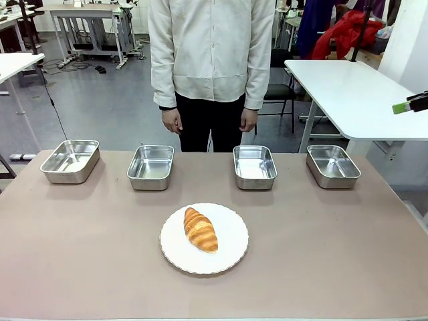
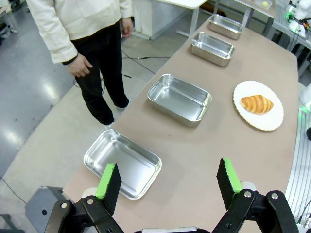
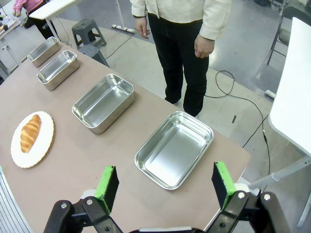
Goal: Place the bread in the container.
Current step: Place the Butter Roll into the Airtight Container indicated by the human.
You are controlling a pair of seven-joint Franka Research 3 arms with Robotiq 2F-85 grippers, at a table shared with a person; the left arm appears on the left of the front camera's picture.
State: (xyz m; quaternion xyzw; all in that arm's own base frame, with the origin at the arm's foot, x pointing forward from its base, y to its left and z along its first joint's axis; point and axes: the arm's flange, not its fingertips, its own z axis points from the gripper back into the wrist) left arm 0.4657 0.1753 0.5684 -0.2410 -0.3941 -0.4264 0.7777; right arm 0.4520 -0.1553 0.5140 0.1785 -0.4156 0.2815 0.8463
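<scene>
1. Fingers (image 2: 108, 182) of the left gripper (image 2: 167, 167) stand wide apart, empty; the right gripper (image 3: 164, 170) gapes likewise.
2. The bread (image 1: 200, 229), a glossy ridged croissant, lies on a round white plate (image 1: 234, 261) near the tabletop's (image 1: 80, 254) near edge, midway.
3. Four shallow steel containers (image 1: 255, 182) with rolled rims line the far edge.
4. Best pinched gently across its middle; the flaky crust would likely crush.
</scene>
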